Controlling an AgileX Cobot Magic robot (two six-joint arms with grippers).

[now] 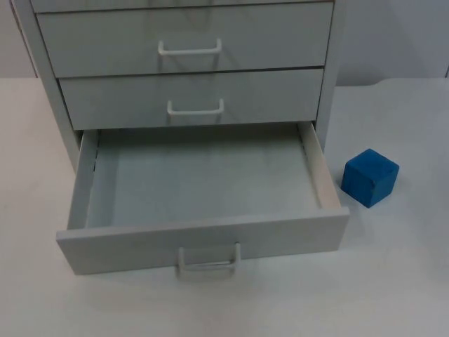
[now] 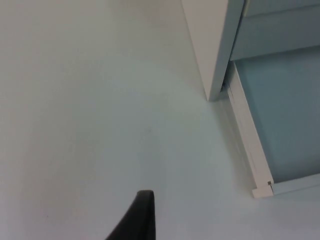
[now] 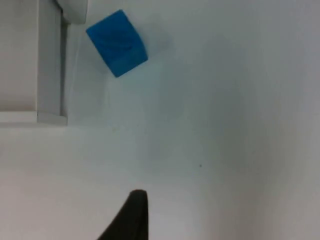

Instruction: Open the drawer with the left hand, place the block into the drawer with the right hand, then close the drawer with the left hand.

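The smooth grey drawer (image 1: 203,200) stands pulled open; the square blue block (image 1: 370,177) (gripper states: cannot tell) sits beside it on the white bench (image 1: 393,281).

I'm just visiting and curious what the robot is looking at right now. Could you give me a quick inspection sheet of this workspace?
Surface: white table top, bare around the cabinet.
Job's things: grey drawer cabinet; its bottom drawer is pulled open with nothing inside; a blue block sits on the table to the right of the drawer, apart from it.
Clutter: nothing seen.
Grippers: left gripper's fingertip above the table beside the cabinet's left side; right gripper's fingertip above the table, away from the block.
Cables: nothing seen.
Surroundings: grey partition wall behind the cabinet.
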